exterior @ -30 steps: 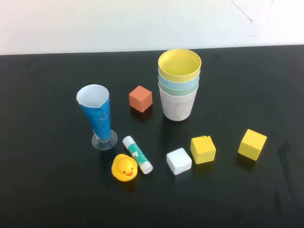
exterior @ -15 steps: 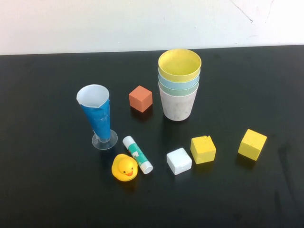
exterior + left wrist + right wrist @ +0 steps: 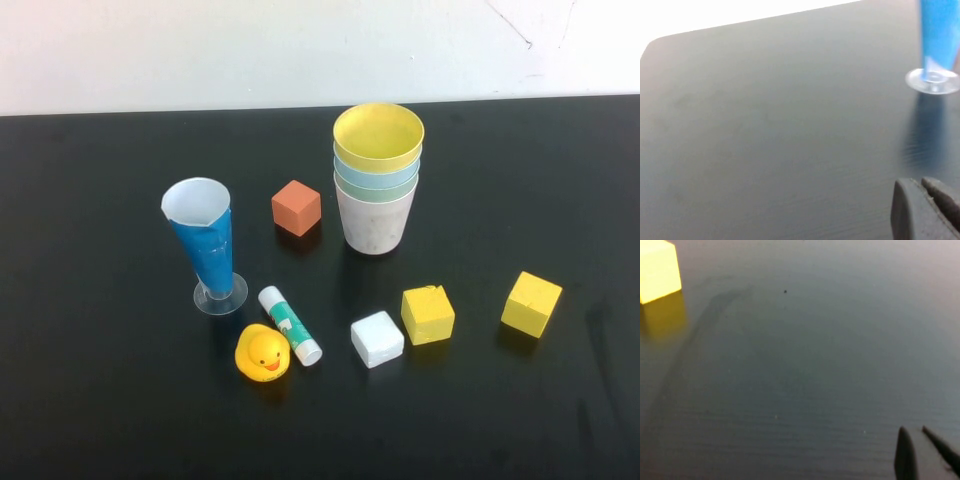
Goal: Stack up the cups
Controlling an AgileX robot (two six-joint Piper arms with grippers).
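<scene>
Left gripper (image 3: 926, 205): out of the high view. Its own camera shows it low over the bare black table (image 3: 770, 130), near the clear foot of the tall blue glass (image 3: 937, 47). Its two dark fingers sit almost together, with only a thin gap. It holds nothing.
Right gripper (image 3: 922, 452): also out of the high view. It hangs over bare table, well apart from a yellow block (image 3: 657, 271). Its fingers are close together and hold nothing.
Cups (image 3: 377, 180): all four sit in one stack, far and a bit right of the middle. Off-white is at the bottom, then green, then light blue, and yellow on top.
Beside the stack: a red-brown block (image 3: 296, 207) just to its left.
Nearer side: a toy duck (image 3: 263, 353), a glue stick (image 3: 290, 325), and a white block (image 3: 377, 339).
</scene>
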